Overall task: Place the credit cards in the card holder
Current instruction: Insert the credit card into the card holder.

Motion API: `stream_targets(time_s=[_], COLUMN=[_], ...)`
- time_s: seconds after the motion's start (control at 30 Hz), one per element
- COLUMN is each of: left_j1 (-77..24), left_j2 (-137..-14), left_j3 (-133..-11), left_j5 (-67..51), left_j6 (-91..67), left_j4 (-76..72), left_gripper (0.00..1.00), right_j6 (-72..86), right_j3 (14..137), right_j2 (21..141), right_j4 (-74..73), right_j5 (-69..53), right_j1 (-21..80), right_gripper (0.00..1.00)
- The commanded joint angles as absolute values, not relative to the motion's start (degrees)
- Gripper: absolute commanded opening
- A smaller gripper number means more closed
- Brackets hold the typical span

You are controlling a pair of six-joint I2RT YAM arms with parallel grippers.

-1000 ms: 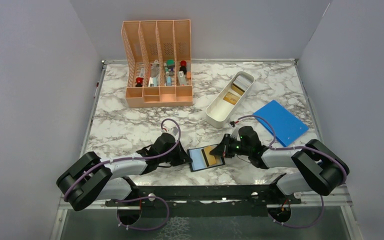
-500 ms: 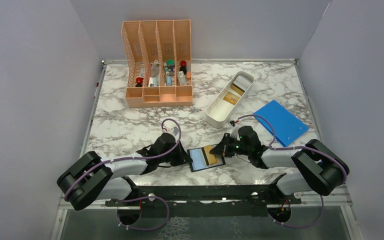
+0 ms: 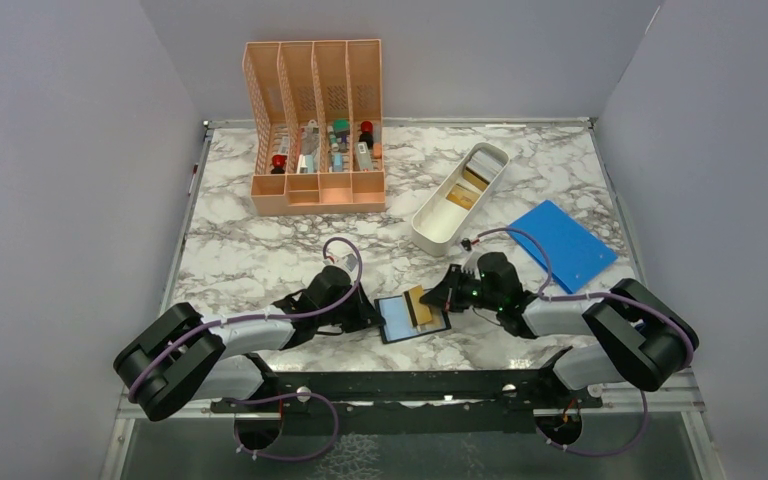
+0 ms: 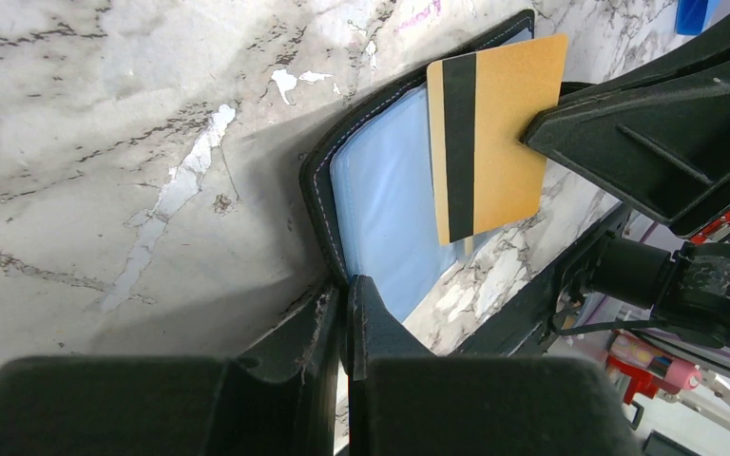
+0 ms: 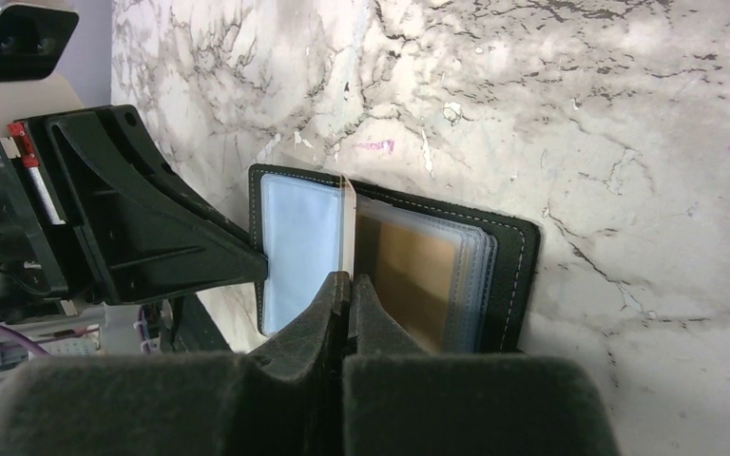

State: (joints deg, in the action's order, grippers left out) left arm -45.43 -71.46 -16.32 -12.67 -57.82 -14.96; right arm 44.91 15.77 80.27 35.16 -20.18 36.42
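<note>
Card holder (image 4: 380, 209) and gold card (image 4: 504, 133) are each held by one gripper. In the left wrist view the fingers (image 4: 375, 328) of the left gripper (image 4: 345, 290) are seen pressed together on the near rim of the black holder, which lies open and flat on the marble table (image 4: 133, 142). A pale blue clear sleeve is shown inside it. Over that sleeve the gold card is presented face-on, its dark stripe visible, with one edge clamped in the right gripper (image 5: 347, 285).

From the right wrist view the same card is seen only edge-on, as a thin upright line rising from tightly closed fingers (image 5: 371, 313). It stands over the fold between the blue sleeve and a stack of clear sleeves in which a tan card (image 5: 418, 275) is lodged. That lodged card is not shown by the left wrist view. Whether the held card's lower edge touches the holder cannot be told.

From the top view the holder is placed between the two grippers, near the table's front edge. Only there are shown the white tray (image 3: 428, 236) with credit cards (image 3: 463, 197) in it beyond the right gripper, the blue flat rectangle (image 3: 563, 243) to its right, and the peach organizer (image 3: 317, 190) at the back left.
</note>
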Motion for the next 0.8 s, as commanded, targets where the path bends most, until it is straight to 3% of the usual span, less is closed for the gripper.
stream_targets(time_s=[0.0,0.77], left_j1=[-45.4,-45.4], left_j2=[-71.2,-73.2], left_j3=[-15.6,-18.4], left_j5=[-14.6,-14.6], left_j6=[-57.0,-55.8], left_j4=[-15.3,-13.9], left_gripper=[0.08,0.08], right_j6=[43.2,46.4], right_j3=[13.5,13.0], right_j2=[81.0,80.1], right_j4=[38.8,30.1], right_j5=[-18.1,-19.9], right_j1=[36.9,38.7], right_gripper=[0.01,0.01])
